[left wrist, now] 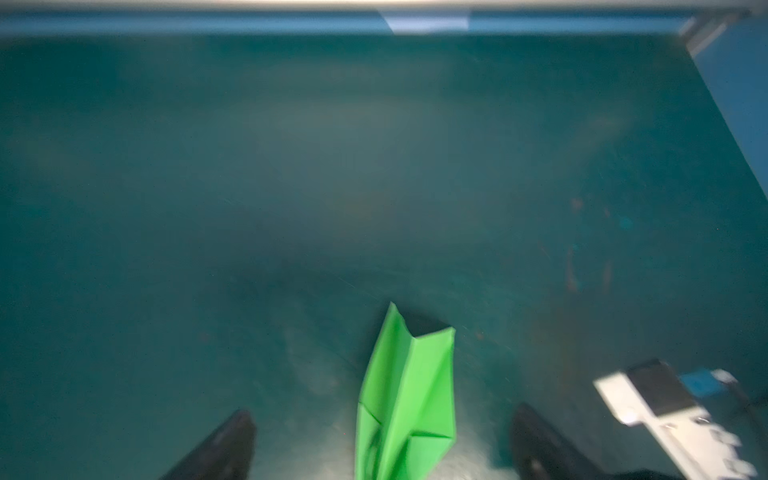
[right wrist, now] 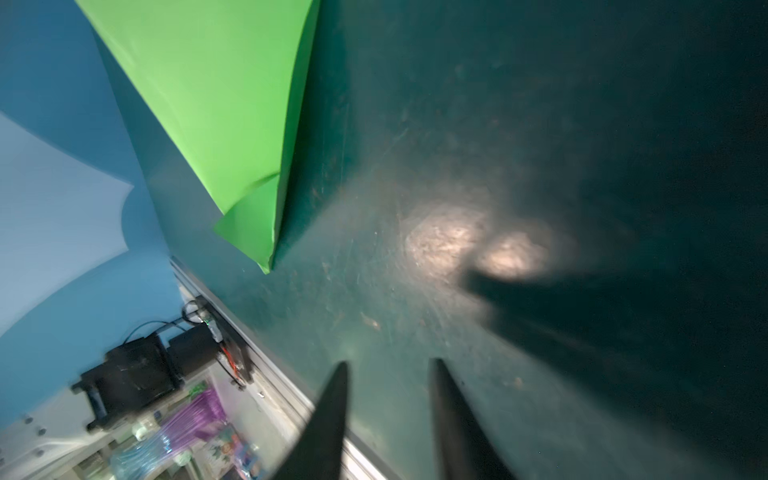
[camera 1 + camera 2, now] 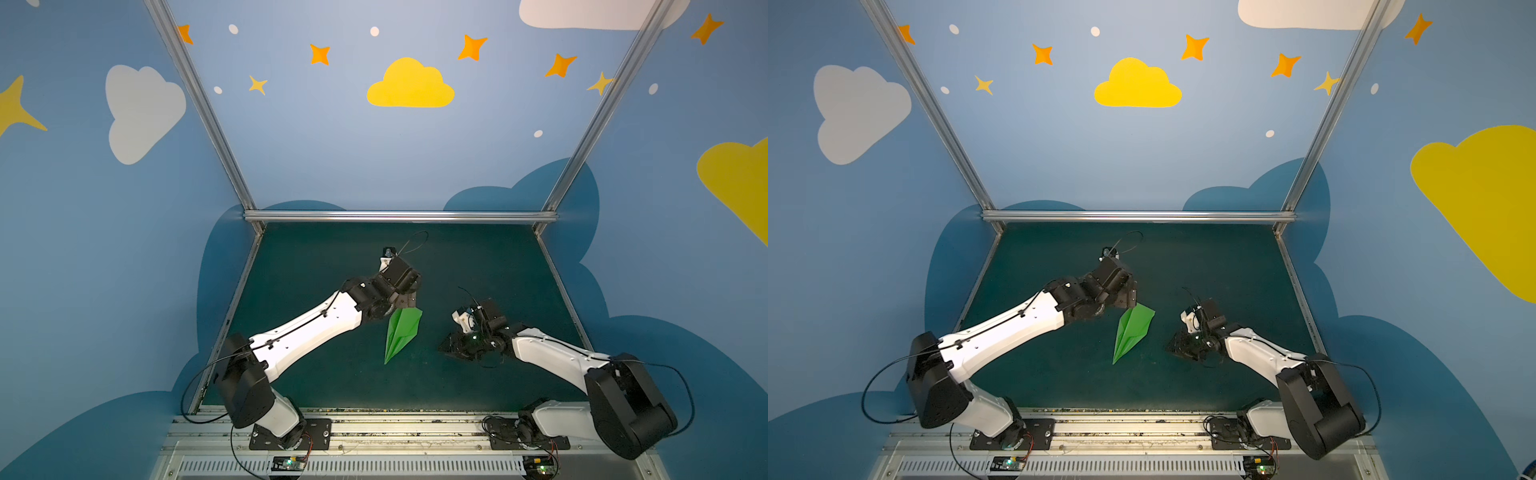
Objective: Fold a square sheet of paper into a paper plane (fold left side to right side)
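Observation:
The square sheet of paper lies folded as a bright green paper plane (image 3: 401, 334) (image 3: 1131, 330) on the dark teal mat (image 3: 478, 257), its pointed nose toward the front edge. My left gripper (image 3: 405, 300) (image 1: 382, 413) hovers over the plane's wide tail end, open. In the left wrist view the plane (image 1: 409, 395) lies between the two dark fingers (image 1: 232, 444), touching neither. My right gripper (image 3: 445, 349) (image 2: 390, 363) is low over the mat to the right of the plane, open and holding nothing. The plane (image 2: 224, 104) is well clear of it in the right wrist view.
An aluminium rail (image 3: 399, 216) closes the back of the mat, side rails run along both edges, and a metal base rail (image 3: 374, 419) carries both arm mounts at the front. Blue painted walls surround the cell. The right arm's wrist (image 1: 665, 399) shows near the plane in the left wrist view.

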{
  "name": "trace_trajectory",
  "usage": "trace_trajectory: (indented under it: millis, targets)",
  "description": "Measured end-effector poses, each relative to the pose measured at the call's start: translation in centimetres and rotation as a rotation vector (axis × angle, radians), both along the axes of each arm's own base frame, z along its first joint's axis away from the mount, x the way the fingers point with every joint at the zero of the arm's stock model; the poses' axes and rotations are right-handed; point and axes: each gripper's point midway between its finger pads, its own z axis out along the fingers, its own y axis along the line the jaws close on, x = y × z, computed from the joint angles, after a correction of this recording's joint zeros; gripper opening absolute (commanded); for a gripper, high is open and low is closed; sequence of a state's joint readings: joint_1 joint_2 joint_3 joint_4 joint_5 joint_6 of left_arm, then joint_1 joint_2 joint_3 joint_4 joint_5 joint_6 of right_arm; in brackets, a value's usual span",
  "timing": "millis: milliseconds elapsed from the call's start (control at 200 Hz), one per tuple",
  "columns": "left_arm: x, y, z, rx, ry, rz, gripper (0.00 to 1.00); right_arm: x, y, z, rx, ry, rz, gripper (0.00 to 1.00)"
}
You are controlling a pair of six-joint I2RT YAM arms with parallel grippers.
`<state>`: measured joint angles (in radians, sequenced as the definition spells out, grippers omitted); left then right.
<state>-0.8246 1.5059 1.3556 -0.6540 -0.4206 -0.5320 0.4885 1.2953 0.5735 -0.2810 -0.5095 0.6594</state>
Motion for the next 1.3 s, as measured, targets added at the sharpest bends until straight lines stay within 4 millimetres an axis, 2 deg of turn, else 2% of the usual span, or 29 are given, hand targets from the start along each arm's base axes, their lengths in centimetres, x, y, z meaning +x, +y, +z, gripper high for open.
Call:
trace_trajectory:
  millis: [105, 150, 185, 345, 521, 636, 736, 896, 1096, 1191, 1301]
  targets:
    - [0.3, 3.6, 1.0, 0.036, -0.063, 0.092, 1.00, 1.1, -1.0, 1.7, -0.032, -0.061, -0.027, 0.77]
    - [0.3, 5.3, 1.2, 0.054, -0.091, 0.131, 1.00, 1.8, -1.6, 2.6, -0.060, -0.099, -0.043, 0.91]
    - [0.1, 6.5, 1.2, 0.067, -0.111, 0.155, 1.00, 2.3, -2.1, 3.3, -0.082, -0.129, -0.058, 0.96]
    - [-0.7, 11.6, 1.4, 0.086, -0.229, 0.246, 1.00, 5.0, -5.5, 7.8, -0.209, -0.337, -0.188, 0.97]
    - [-0.6, 17.0, 2.4, 0.076, -0.345, 0.363, 1.00, 7.4, -11.6, 12.5, -0.358, -0.645, -0.474, 0.97]
    - [-0.3, 19.8, 1.5, 0.109, -0.390, 0.417, 1.00, 8.6, -15.3, 13.7, -0.468, -0.792, -0.620, 0.97]
    - [0.2, 22.3, 0.1, 0.138, -0.373, 0.475, 1.00, 10.0, -17.5, 14.6, -0.583, -0.862, -0.679, 0.97]
    - [1.0, 25.8, -1.7, 0.117, -0.360, 0.561, 1.00, 12.8, -19.8, 13.9, -0.782, -0.862, -0.658, 0.97]
    - [1.5, 28.7, -5.3, 0.065, -0.337, 0.616, 1.00, 14.9, -22.8, 10.3, -0.918, -0.799, -0.653, 0.97]
    - [2.1, 29.2, -7.3, 0.036, -0.306, 0.616, 1.00, 15.1, -23.8, 8.1, -0.944, -0.774, -0.644, 0.97]
    - [3.2, 28.4, -9.3, 0.009, -0.267, 0.570, 1.00, 15.1, -24.1, 4.6, -0.966, -0.749, -0.594, 0.97]
